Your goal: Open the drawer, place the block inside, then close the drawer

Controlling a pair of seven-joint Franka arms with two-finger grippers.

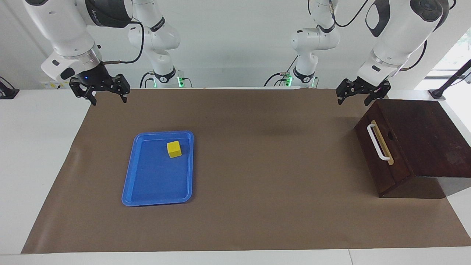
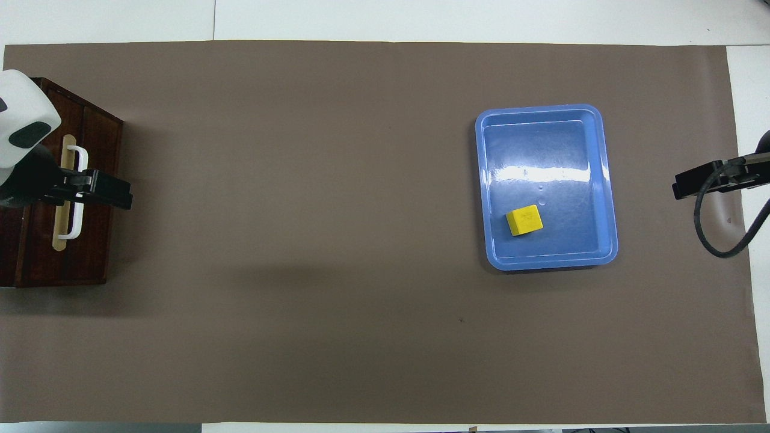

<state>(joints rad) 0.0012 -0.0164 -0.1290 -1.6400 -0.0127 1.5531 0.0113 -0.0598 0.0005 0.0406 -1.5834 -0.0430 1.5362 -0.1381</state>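
The drawer (image 1: 384,162) is a dark brown wooden box at the left arm's end of the table. It is shut, and its white bar handle (image 1: 378,143) faces the table's middle. My left gripper (image 1: 358,98) hangs open in the air above the drawer's front and touches nothing. In the overhead view the left gripper (image 2: 111,193) covers part of the handle (image 2: 77,222). The yellow block (image 1: 174,149) lies in a flat blue tray (image 1: 158,191), in the part nearer to the robots. My right gripper (image 1: 109,97) waits open, raised over the mat at the right arm's end.
A brown mat (image 1: 257,176) covers most of the white table. In the overhead view the block (image 2: 524,220) and tray (image 2: 544,261) lie toward the right arm's end. The right gripper (image 2: 692,183) with its black cable shows at that view's edge.
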